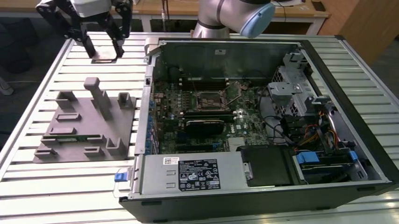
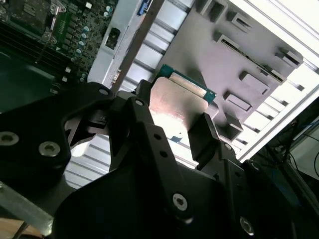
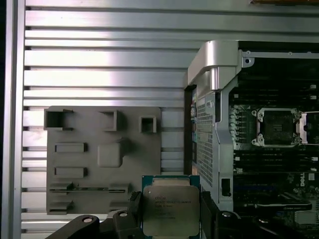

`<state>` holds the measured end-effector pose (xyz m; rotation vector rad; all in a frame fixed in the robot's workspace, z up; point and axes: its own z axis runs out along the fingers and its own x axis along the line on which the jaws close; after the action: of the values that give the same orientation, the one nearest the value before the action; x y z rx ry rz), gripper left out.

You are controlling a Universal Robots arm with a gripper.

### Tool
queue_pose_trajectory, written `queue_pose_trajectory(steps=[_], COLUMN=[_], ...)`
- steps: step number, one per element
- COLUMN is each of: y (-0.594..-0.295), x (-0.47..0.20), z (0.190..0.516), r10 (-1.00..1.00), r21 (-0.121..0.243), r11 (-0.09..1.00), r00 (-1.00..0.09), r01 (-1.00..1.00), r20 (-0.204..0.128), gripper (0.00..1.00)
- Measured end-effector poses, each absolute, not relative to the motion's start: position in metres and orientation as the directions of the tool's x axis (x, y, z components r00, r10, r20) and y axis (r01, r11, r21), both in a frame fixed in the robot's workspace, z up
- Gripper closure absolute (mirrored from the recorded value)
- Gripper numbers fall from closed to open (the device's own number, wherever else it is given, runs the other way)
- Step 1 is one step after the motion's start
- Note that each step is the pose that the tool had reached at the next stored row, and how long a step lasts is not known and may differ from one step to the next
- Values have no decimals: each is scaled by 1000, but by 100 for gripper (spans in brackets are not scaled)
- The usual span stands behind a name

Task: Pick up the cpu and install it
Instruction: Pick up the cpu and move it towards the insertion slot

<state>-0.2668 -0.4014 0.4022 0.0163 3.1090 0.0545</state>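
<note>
While the gripper [image 1: 103, 52] hangs over the back corner of the slatted aluminium table [image 1: 56, 186], at the exterior view's left, its two black fingers [image 3: 209, 216] are closed partway, pressing on opposite edges of the cpu [image 3: 171, 211]. The chip lies flat between them with its silvery top facing the first wrist view, clear of the table. It sits beyond the far edge of the grey tray [image 1: 81, 135] and away from the tray's upright posts. Open slats separate it from the raised metal wall [image 3: 214, 64] of the open computer case [image 1: 349, 140]. Inside the case the motherboard [image 1: 240, 126] lies flat and its square socket [image 3: 276, 127] is uncovered, hemmed in by memory slots and, further off, cables and drive bays. The arm [image 1: 231, 18] rises behind the case, and wooden desks [image 1: 187, 9] line the room beyond.
</note>
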Motion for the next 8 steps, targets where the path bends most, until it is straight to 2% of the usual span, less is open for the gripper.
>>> queue_pose_trajectory(steps=[8], y=[-401], x=[-243], z=[402], r10=[11], r21=[35], r11=[999], r00=[-999], r01=[10], r20=[-32], gripper=[46])
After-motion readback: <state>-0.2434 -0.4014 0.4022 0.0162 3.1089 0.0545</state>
